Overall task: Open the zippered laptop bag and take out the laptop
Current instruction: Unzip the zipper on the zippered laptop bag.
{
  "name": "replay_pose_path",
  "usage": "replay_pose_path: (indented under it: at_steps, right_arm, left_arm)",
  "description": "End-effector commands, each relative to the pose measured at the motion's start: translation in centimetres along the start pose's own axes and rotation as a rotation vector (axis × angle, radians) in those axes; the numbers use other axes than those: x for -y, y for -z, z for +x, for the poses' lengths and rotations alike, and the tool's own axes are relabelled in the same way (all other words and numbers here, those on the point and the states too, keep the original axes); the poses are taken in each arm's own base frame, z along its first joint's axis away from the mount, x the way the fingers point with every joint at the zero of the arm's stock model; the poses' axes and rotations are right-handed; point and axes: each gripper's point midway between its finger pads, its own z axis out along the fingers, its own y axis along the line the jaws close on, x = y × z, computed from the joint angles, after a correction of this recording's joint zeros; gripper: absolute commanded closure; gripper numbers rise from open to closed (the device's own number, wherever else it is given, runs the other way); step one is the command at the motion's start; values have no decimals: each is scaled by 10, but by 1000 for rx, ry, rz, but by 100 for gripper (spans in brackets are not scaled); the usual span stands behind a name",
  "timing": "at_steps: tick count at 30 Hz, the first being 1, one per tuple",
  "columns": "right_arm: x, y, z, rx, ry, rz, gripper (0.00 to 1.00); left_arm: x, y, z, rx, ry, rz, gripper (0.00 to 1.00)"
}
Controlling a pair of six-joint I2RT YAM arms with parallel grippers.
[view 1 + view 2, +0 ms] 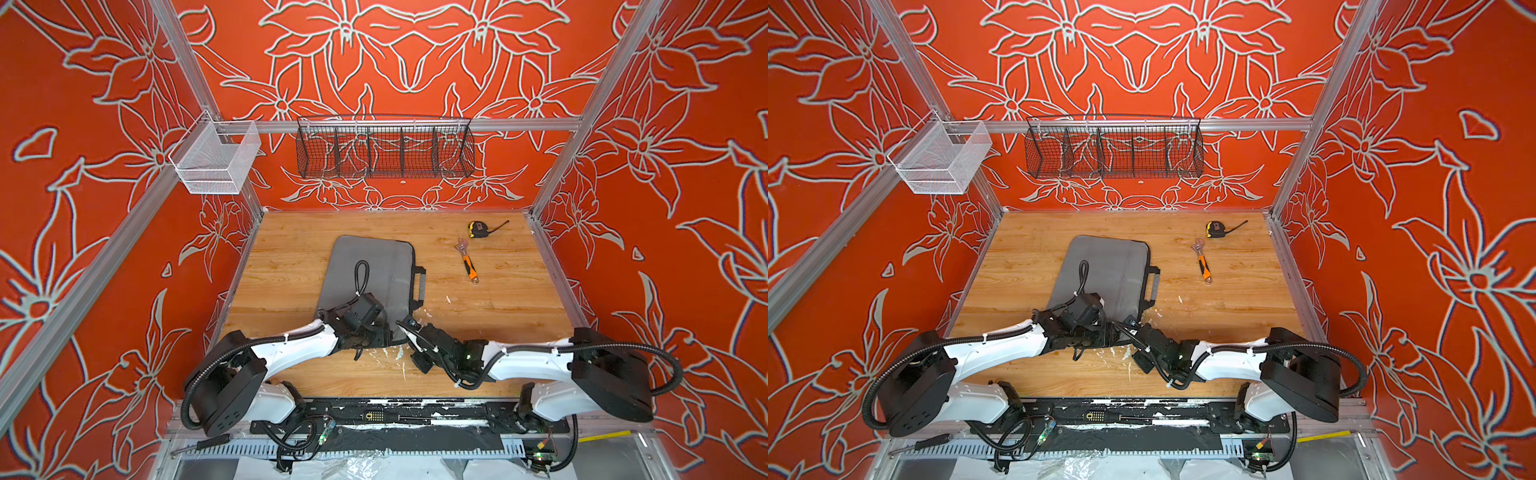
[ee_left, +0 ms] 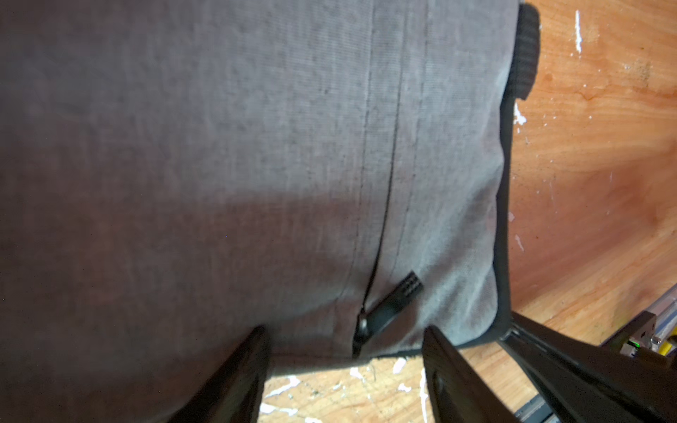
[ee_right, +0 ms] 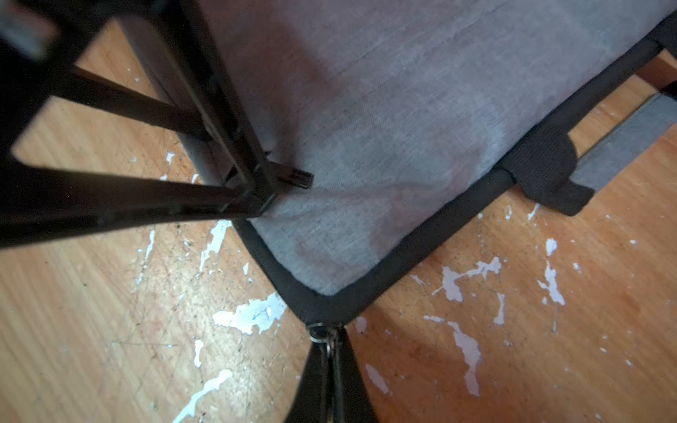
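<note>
The zippered laptop bag (image 1: 374,270) lies flat on the worktop (image 1: 282,266), left of centre. Its near edge sits under both arms, and its black strap handles (image 1: 419,286) are on its right side. The right end effector (image 3: 326,351) is pinched tight on the metal zipper pull (image 3: 322,335) at the bag's near right corner, where the black edging turns. The left end effector (image 2: 344,329) stands wide over the near edge, a finger on either side of a small pocket pull (image 2: 394,298) that lies on the fabric. A wide stretch of bare wood runs between the bag's left edge and the frame. Right of the handles the wood is open up to the wrench (image 1: 468,262) and the tape measure (image 1: 480,229).
</note>
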Motion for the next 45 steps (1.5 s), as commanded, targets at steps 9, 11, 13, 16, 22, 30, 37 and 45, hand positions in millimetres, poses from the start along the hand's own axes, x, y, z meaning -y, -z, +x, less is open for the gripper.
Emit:
replay_pose_path:
  at_steps: [9, 11, 13, 16, 22, 30, 37, 45]
  right_arm:
    - [7, -18, 20, -68, -86, 5, 100]
    - [6, -15, 14, -42, -117, -6, 100]
    - [2, -11, 9, -8, -155, -38, 100]
    - [1, -4, 4, 17, -212, -63, 100]
    - [-4, 4, -1, 39, -293, -148, 100]
    - [-26, 11, -16, 39, -293, -279, 100]
    - [-30, 30, -24, 82, -284, -325, 100]
    - [-33, 35, -18, 45, -267, -341, 100]
  left_arm:
    - [-29, 14, 42, -19, -171, -130, 32]
    - [-12, 22, 38, 61, -286, -101, 32]
    - [5, 30, 34, 150, -403, -63, 31]
    - [22, 38, 35, 230, -546, -12, 31]
    - [43, 46, 32, 286, -797, -36, 32]
    - [82, 31, 52, 391, -1368, -21, 31]
    - [85, 11, 43, 376, -1469, -103, 36]
    - [81, 7, 27, 420, -1420, -154, 37]
